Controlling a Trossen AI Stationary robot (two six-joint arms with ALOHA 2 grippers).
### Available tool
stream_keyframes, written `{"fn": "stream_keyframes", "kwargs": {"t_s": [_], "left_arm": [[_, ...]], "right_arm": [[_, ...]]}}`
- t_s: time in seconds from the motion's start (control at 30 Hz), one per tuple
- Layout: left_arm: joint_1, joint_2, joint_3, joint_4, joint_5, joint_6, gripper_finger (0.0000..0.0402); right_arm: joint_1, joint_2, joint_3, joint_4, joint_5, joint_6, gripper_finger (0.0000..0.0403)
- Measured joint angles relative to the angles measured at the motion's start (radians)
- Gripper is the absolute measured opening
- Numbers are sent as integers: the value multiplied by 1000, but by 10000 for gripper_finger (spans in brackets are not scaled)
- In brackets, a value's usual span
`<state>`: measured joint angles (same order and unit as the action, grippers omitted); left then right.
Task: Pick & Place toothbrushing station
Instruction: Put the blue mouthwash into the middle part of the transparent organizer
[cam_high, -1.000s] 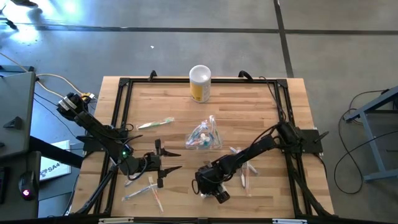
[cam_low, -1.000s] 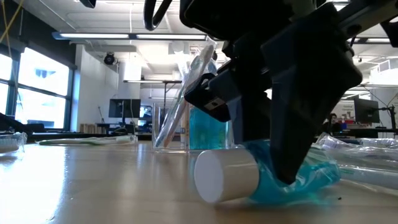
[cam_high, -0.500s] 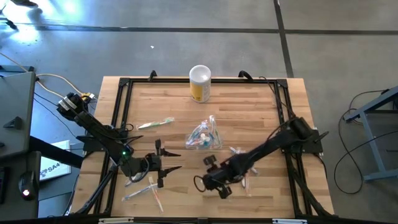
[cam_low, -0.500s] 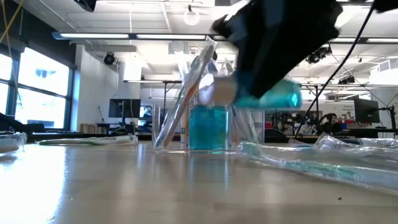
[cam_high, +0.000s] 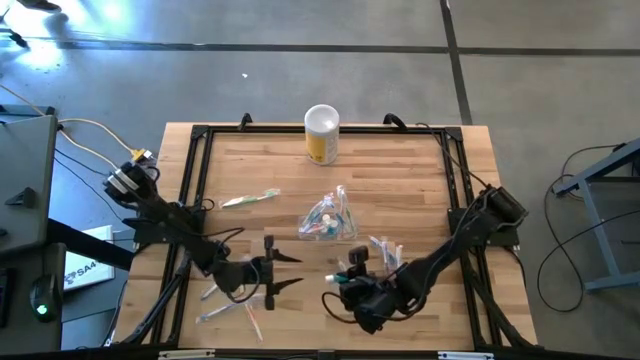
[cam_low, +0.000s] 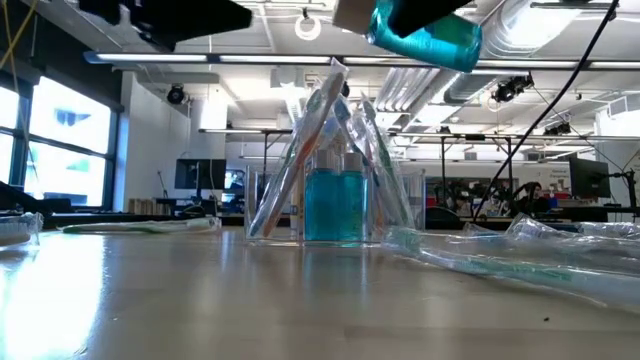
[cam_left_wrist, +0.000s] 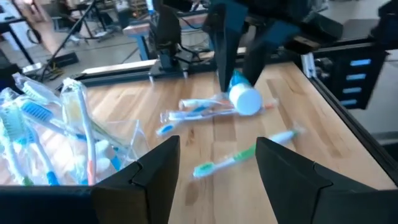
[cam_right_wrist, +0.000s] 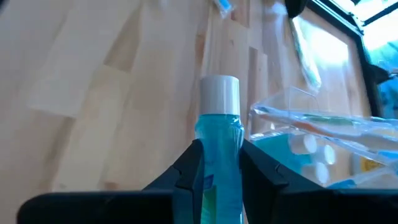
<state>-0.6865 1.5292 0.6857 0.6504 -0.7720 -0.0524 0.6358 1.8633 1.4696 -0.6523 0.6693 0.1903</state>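
- My right gripper (cam_right_wrist: 217, 163) clamps a teal tube (cam_right_wrist: 218, 134) mid-body; it looks light, soft, squeezable.
- My left gripper (cam_left_wrist: 217, 163) hovers open near the clear holder (cam_high: 326, 218).

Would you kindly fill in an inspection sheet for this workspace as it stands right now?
Surface: wooden table with a black frame.
Job's things: clear holder mid-table with brushes and teal tubes inside; a teal tube in the right end effector, off the table; loose toothbrushes near both arms.
Clutter: yellow canister upright at the far edge.
Grippers: right end effector shut on the teal tube, near the front edge; left end effector open, holding nothing, above the front left.
Cables: a cable runs to the left arm's base; others hang along both arms.
Surroundings: concrete floor; desks and monitors in the room behind.
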Motion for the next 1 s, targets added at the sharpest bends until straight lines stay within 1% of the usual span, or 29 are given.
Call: {"fn": "stream_keyframes", "kwargs": {"t_s": [0.07, 0.23, 0.37, 0.47, 0.63, 0.77, 0.9, 1.0], "left_arm": [[19, 29, 29, 1, 9, -10, 219], [65, 116, 113, -4, 108, -31, 262], [73, 165, 181, -61, 110, -22, 294], [72, 184, 223, -110, 103, -18, 309], [80, 201, 262, -119, 78, -4, 315], [107, 209, 273, -127, 81, -11, 313], [134, 209, 277, -138, 97, -58, 312], [134, 209, 277, -137, 98, -54, 312]], "right_arm": [[-5, 4, 0, -1, 7, 15, 65], [-12, 5, 0, 5, 16, 19, 65], [-14, 5, 0, 1, 43, 18, 65], [-14, 5, 0, -2, 47, 19, 65], [-14, 5, 0, 5, 47, 18, 65], [-15, 5, 1, 9, 55, 17, 65], [-15, 5, 1, 9, 56, 16, 65], [-15, 5, 1, 7, 57, 16, 65]]}}
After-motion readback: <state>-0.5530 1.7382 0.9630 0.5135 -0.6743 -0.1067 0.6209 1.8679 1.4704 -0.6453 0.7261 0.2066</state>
